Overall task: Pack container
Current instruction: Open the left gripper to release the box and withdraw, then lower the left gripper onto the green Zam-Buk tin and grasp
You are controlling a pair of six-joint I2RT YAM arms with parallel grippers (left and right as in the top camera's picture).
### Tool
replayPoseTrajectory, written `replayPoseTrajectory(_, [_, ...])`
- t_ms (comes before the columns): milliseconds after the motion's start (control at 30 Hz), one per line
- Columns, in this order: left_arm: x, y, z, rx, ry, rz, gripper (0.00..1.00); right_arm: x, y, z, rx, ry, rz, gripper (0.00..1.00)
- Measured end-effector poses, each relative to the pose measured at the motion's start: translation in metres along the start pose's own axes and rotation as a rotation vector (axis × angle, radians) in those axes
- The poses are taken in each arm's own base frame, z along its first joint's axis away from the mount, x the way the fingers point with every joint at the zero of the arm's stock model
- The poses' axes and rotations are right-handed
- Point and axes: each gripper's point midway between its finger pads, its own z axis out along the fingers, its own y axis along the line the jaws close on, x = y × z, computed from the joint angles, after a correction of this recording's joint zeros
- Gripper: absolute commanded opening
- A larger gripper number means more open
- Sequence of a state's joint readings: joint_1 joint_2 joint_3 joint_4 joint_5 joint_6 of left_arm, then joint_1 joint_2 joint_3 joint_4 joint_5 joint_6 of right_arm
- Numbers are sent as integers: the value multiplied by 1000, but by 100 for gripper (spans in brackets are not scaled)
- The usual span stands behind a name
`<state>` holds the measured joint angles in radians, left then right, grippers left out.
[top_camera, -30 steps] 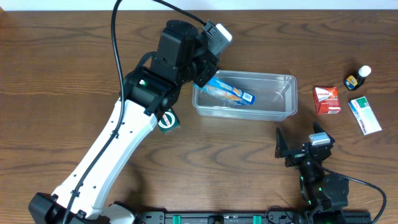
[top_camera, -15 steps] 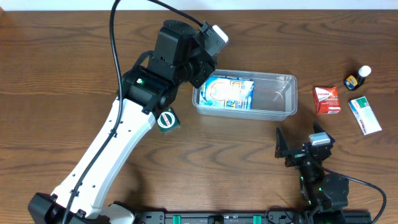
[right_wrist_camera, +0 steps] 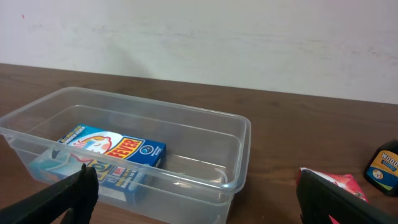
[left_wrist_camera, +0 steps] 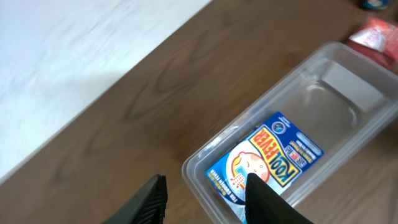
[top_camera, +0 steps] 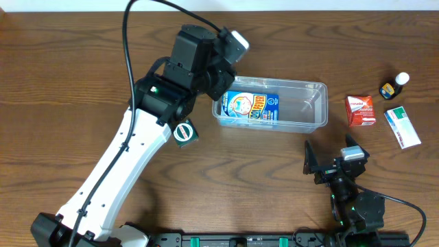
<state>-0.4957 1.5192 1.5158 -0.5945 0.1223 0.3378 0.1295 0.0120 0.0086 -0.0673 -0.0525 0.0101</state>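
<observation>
The container [top_camera: 305, 106] is a clear rectangular tub at the table's middle. A blue box [top_camera: 252, 108] printed "Cool Fever" lies flat in its left half. It also shows in the left wrist view [left_wrist_camera: 264, 163] and in the right wrist view [right_wrist_camera: 115, 152]. My left gripper [left_wrist_camera: 205, 186] is open and empty, above the tub's left end, with the box just beyond its right finger. In the overhead view its wrist hides its fingers. My right gripper [top_camera: 329, 154] is open and empty, near the table's front edge, facing the container [right_wrist_camera: 239, 134] from the near side.
A red box [top_camera: 361, 110], a white and green box [top_camera: 402, 127] and a small white-capped bottle [top_camera: 394, 85] lie right of the tub. The left arm [top_camera: 137, 147] reaches across the table's left half. The table's far edge lies just behind the tub.
The blue box was tilted in the tub's left end one second ago and now lies flat. My left wrist has drawn back slightly to the left. The right arm has not moved.
</observation>
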Motion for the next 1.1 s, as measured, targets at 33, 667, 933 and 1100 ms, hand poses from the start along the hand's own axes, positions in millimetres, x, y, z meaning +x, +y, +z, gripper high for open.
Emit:
replayPoseTrajectory(33, [4, 8, 0, -35, 17, -61, 42, 0, 0, 0, 0, 0, 0, 99])
replayPoseTrajectory(667, [178, 74, 14, -438, 426, -871, 100, 0, 0, 0, 0, 0, 0, 99])
replayPoseTrajectory(933, [240, 58, 56, -465, 597, -932, 98, 0, 0, 0, 0, 0, 0, 99])
replayPoseTrajectory(1100, [262, 52, 70, -476, 669, -947, 98, 0, 0, 0, 0, 0, 0, 99])
